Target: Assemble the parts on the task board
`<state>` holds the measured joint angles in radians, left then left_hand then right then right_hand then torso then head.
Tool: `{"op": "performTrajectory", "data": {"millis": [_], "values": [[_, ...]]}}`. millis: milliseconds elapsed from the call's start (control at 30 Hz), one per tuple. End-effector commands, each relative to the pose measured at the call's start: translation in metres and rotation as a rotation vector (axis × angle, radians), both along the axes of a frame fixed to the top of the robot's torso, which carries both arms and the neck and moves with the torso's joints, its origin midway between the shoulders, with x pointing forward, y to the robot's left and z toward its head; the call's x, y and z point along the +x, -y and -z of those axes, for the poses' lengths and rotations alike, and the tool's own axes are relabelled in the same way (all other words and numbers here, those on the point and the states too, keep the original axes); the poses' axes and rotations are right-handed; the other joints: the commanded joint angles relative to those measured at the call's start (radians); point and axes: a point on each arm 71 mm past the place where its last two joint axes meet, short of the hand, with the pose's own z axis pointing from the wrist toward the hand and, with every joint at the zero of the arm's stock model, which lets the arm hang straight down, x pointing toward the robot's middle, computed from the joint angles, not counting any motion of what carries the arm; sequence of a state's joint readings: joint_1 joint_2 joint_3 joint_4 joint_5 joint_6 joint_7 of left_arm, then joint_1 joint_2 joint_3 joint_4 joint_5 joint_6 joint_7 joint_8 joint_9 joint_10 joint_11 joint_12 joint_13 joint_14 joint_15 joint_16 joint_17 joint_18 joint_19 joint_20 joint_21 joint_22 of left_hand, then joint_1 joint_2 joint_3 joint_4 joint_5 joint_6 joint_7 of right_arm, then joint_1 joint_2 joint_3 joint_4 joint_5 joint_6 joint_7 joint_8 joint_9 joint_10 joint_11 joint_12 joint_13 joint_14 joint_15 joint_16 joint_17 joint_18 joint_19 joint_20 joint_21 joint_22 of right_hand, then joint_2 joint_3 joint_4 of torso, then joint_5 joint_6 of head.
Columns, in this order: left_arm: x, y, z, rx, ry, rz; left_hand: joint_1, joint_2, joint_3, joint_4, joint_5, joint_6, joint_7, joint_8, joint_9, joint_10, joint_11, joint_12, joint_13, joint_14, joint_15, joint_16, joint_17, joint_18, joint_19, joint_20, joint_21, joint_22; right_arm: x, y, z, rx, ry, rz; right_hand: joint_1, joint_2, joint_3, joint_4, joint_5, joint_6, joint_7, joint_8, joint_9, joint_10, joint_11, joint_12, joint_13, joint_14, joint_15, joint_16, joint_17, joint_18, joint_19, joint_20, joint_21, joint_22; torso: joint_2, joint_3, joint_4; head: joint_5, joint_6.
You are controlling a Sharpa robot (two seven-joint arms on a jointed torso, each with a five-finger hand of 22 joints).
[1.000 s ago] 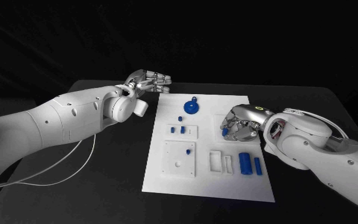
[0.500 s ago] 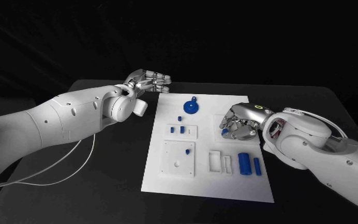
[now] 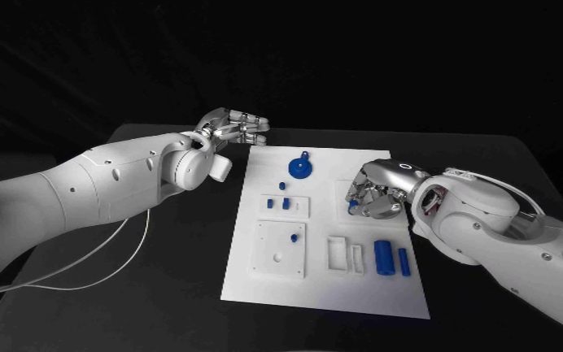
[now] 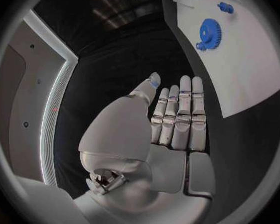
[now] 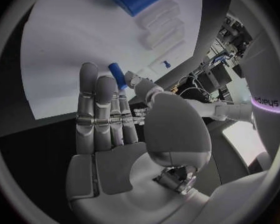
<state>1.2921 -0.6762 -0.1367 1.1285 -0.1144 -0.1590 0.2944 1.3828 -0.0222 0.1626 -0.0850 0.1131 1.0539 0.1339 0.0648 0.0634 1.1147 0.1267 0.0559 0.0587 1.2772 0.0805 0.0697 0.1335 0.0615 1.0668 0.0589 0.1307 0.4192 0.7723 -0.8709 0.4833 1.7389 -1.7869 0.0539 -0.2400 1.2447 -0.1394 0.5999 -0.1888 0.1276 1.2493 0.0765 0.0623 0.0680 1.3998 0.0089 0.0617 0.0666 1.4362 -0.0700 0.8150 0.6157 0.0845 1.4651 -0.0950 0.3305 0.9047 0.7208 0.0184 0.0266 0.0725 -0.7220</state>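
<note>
**Right hand pinches a blue peg over the board**

Black table [image 3: 141, 287] under a dark backdrop carries the white task board [image 3: 329, 279] at its centre. From 9 o'clock the left arm reaches in; the left hand [image 3: 235, 130] hangs off the board's 11 o'clock corner, and the left wrist view shows its fingers [image 4: 177, 117] straight, pressed side by side, with nothing in them. From 3 o'clock the right hand [image 3: 377, 189] sits over the board's right half, pinching a small blue peg [image 5: 117, 75] between thumb and fingers.

On the board, a blue gear [image 3: 302, 167] lies near 12 o'clock. A blue cylinder [image 3: 384, 256] and a thinner blue bar [image 3: 405, 261] lie side by side toward 4 o'clock, beside white slotted holders [image 3: 346, 254]. A square white plate [image 3: 281, 250] at 8 o'clock bears one little blue piece [image 3: 294, 237]; two small blue pegs [image 3: 279, 203] stand just above it.
</note>
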Motion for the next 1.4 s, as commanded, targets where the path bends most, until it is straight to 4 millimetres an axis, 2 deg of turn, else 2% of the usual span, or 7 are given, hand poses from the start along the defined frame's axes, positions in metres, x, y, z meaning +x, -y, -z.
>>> {"op": "performTrajectory", "data": {"millis": [33,233,833,1133,1400], "values": [[-0.001,0.002,0.000,-0.005,-0.002,0.019,0.001,0.005,-0.006,0.003,-0.003,0.001,0.004,-0.002,0.000,-0.002,-0.002,0.002,0.000,-0.005,-0.001,-0.006,0.000,0.004,-0.005,0.003,0.006,-0.001,-0.002,-0.003,0.002,-0.033,0.018,-0.015,-0.007,0.011,0.035,-0.011,0.006,0.007,0.000,0.002,0.002,0.016,-0.005,0.004,0.011,0.000,-0.008,-0.008,0.002,0.010,0.015,-0.007,0.006,0.012,0.000,0.0001,0.0002,-0.001,-0.002],[-0.001,0.002,0.000,-0.005,-0.004,0.020,0.001,0.006,-0.007,0.003,-0.004,0.000,0.004,-0.002,0.000,-0.003,-0.002,0.002,0.000,-0.005,-0.001,-0.006,0.001,0.004,-0.005,0.003,0.006,-0.003,-0.002,-0.003,0.003,-0.048,0.032,-0.010,-0.016,0.015,0.076,-0.022,-0.001,0.009,-0.001,0.002,0.002,0.019,-0.004,0.004,0.015,0.001,-0.008,-0.012,0.006,0.014,0.010,-0.006,0.010,0.034,0.000,0.0004,-0.0006,0.000,-0.003],[-0.001,0.001,0.001,-0.004,-0.012,0.023,-0.002,0.007,-0.013,0.008,-0.004,-0.002,0.004,-0.002,0.000,-0.010,0.000,0.002,0.001,-0.006,0.000,-0.006,0.001,0.004,-0.004,0.004,0.006,-0.010,-0.005,-0.006,0.003,-0.069,0.036,-0.026,-0.024,0.014,0.087,-0.027,0.010,0.022,-0.005,0.002,0.004,0.027,-0.006,0.005,0.018,0.001,-0.009,-0.015,0.009,0.015,0.008,-0.007,0.006,0.051,0.000,0.0001,-0.0003,0.000,-0.005],[-0.001,0.000,0.001,-0.003,-0.012,0.020,-0.002,0.007,-0.013,0.008,-0.004,-0.002,0.004,-0.002,0.000,-0.010,0.000,0.002,0.001,-0.006,0.000,-0.006,0.001,0.004,-0.004,0.004,0.006,-0.010,-0.007,-0.010,-0.003,-0.033,0.076,-0.029,-0.025,0.018,0.101,-0.028,-0.028,0.026,-0.006,0.002,0.009,0.031,-0.008,0.004,0.019,0.005,-0.010,-0.017,0.011,0.014,0.015,-0.009,-0.003,0.056,0.000,0.0008,-0.0003,0.003,-0.005],[0.000,0.000,0.001,-0.001,-0.011,0.017,-0.002,0.008,-0.015,0.010,-0.004,-0.002,0.004,-0.002,0.000,-0.010,0.000,0.003,0.001,-0.006,0.000,-0.006,0.002,0.005,-0.003,0.004,0.005,-0.013,-0.010,-0.015,-0.014,-0.018,0.101,-0.048,-0.025,0.018,0.103,-0.027,-0.035,0.028,-0.007,0.002,0.010,0.033,-0.008,0.004,0.019,0.006,-0.010,-0.018,0.012,0.014,0.017,-0.009,-0.007,0.058,-0.001,0.0010,-0.0007,0.005,-0.006]]}}
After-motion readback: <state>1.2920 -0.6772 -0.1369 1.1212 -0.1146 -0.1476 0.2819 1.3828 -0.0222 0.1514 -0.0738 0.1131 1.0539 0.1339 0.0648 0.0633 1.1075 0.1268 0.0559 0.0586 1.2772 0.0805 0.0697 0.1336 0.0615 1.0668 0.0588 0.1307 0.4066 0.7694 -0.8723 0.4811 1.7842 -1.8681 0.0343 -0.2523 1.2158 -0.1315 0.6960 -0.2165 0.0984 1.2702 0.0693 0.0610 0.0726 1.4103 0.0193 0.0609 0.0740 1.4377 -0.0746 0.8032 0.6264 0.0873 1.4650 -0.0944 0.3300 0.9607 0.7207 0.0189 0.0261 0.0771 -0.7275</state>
